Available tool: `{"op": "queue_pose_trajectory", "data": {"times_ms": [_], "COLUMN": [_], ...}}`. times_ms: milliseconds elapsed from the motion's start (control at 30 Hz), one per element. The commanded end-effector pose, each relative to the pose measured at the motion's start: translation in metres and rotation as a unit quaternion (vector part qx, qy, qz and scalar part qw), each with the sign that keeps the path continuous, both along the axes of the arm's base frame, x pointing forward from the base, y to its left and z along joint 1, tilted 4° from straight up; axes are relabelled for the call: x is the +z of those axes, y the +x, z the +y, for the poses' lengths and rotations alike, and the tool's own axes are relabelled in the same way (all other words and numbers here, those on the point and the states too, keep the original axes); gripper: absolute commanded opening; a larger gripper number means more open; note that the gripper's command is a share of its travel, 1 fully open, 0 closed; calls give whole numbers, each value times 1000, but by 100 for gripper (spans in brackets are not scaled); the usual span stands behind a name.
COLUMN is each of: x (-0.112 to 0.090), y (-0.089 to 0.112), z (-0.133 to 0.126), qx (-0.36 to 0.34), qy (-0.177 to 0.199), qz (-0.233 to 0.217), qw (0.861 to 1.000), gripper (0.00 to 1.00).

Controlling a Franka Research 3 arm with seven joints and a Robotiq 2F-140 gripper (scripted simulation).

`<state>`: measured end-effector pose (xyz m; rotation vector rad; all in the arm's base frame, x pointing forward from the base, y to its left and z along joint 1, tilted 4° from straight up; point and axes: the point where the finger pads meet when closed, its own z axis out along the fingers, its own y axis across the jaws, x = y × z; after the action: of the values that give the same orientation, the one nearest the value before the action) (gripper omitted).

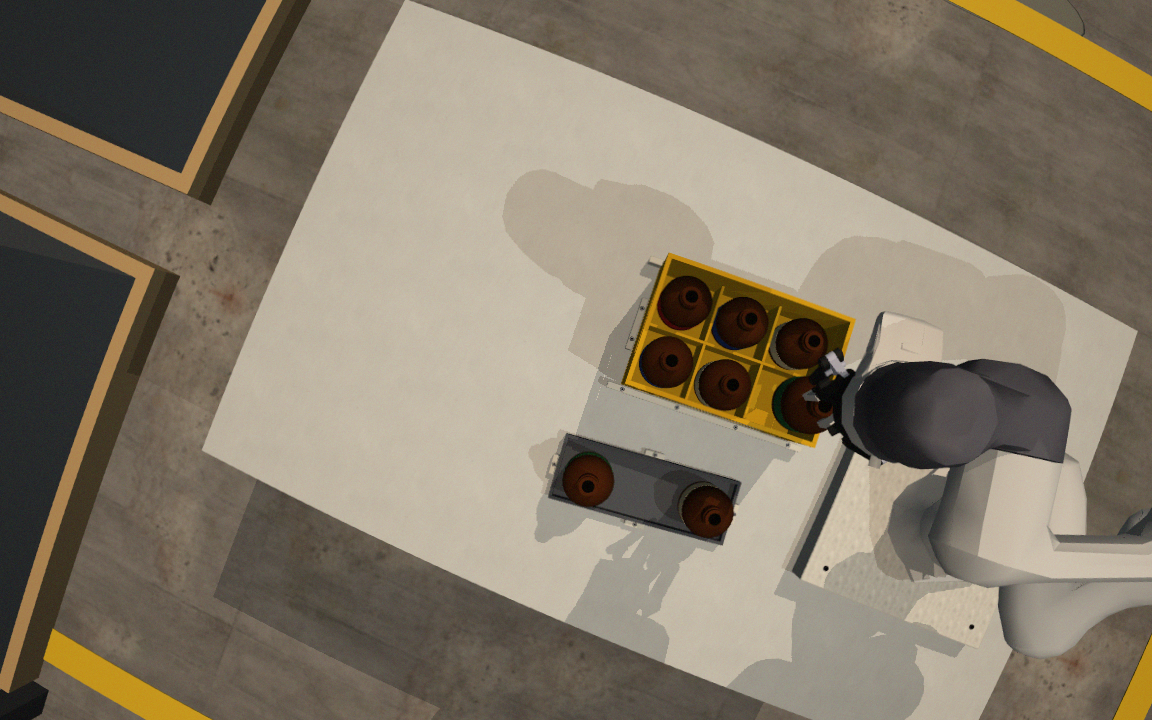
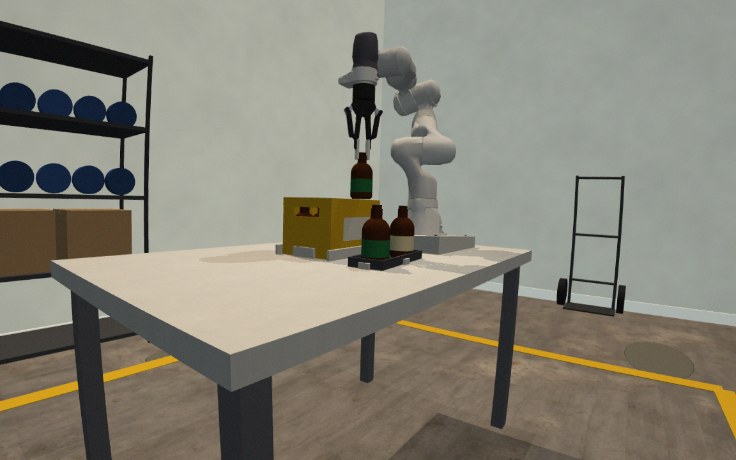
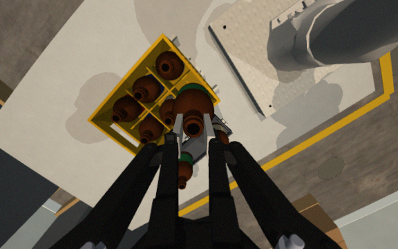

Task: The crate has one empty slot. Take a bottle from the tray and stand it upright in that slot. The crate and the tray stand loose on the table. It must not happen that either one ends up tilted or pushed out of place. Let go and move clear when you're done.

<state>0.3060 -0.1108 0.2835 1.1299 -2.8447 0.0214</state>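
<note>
We are holding the green-labelled bottle [image 2: 361, 179] upright by its neck, the pincer [image 2: 362, 150] clamped on it, hanging just above the yellow crate [image 2: 324, 224] over its corner slot nearest the arm. The crate is sitting loose on the bench [image 2: 233, 297], so if we are lowering off-centre, the base could be catching a divider and shoving the crate or tilting the bottle.

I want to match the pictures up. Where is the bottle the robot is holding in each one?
Top: held bottle over the yellow crate corner nearest the arm.
Exterior: held bottle hanging just above the crate.
Wrist: bottle centre, between the fingers.
Shared landmark: the crate.
</note>
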Motion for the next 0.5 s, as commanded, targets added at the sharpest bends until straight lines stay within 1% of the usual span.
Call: {"op": "queue_pose_trajectory", "data": {"times_ms": [0,467], "x": [-2,-17], "y": [2,2], "z": [-2,-3], "qx": [0,0], "qy": [0,0], "qz": [-5,-5], "qw": [1000,1000], "gripper": [0,0]}}
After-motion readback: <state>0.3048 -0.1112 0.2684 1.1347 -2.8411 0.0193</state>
